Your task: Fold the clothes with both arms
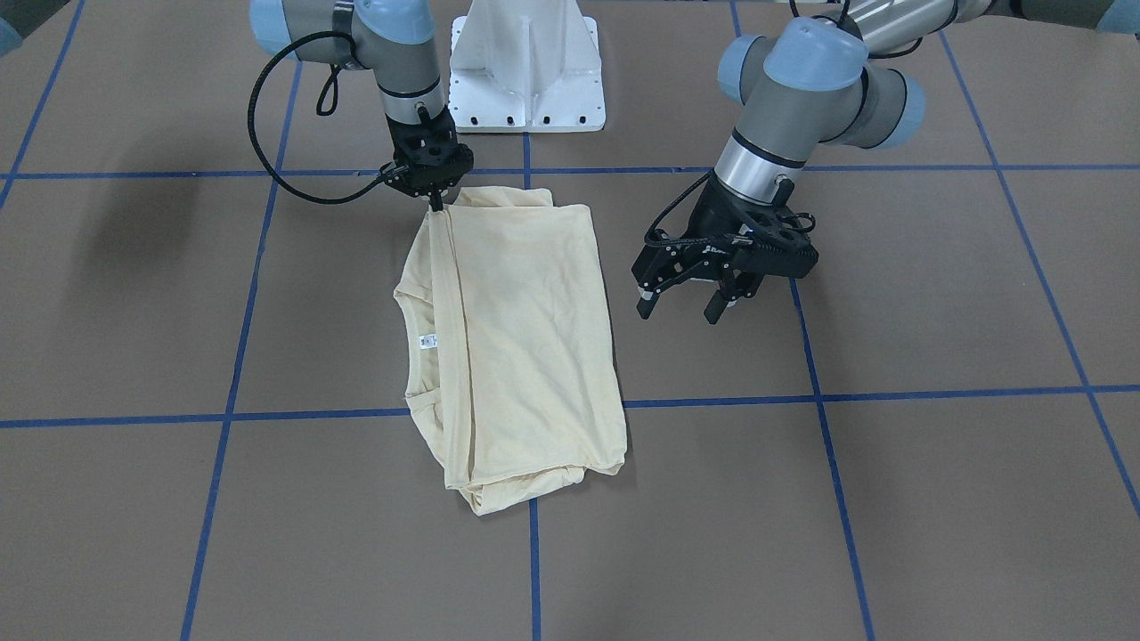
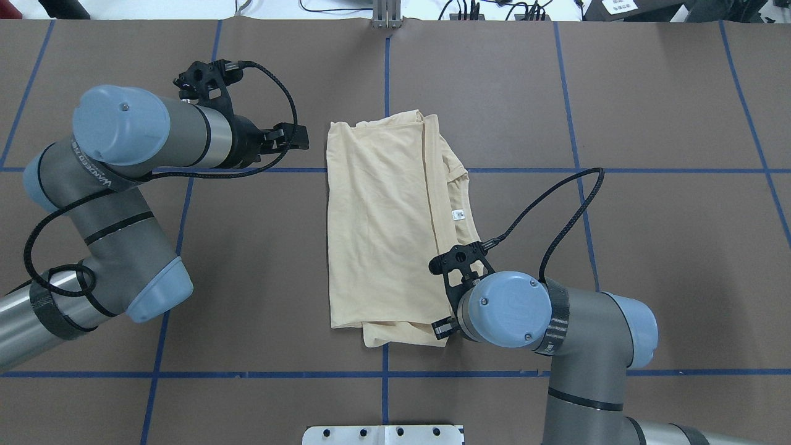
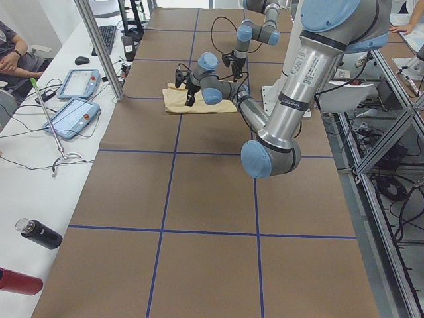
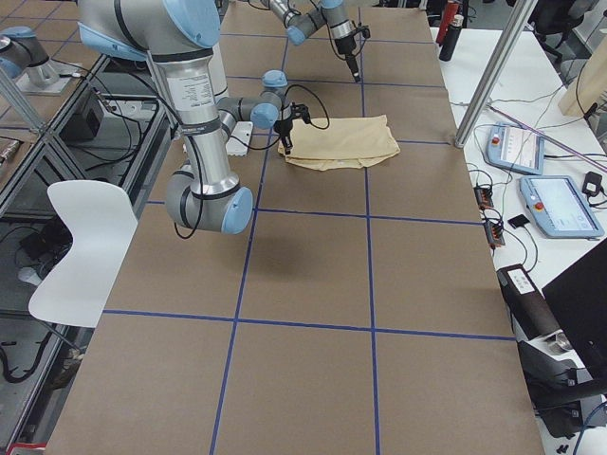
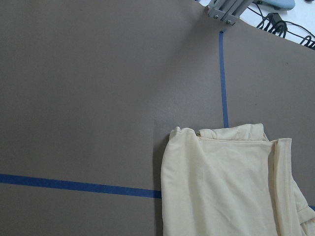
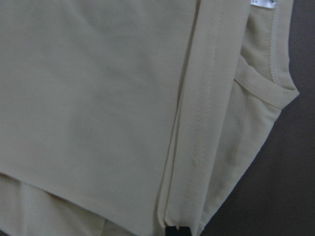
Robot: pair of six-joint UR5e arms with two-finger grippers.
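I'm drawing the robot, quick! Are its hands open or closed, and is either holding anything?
Left gripper: open, empty, beside the shirt.
Right gripper: closed on the shirt's corner.

Bright, even overhead light (soft shadows), mostly sharp.

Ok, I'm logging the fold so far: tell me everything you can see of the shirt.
The shirt is pale cream-yellow thin jersey, folded into a rough rectangle and lying flat on the brown table. Its neckline with a small white label shows along one long side; no print shows. The right gripper seems to pinch one corner; the left gripper hangs open beside it, apart.
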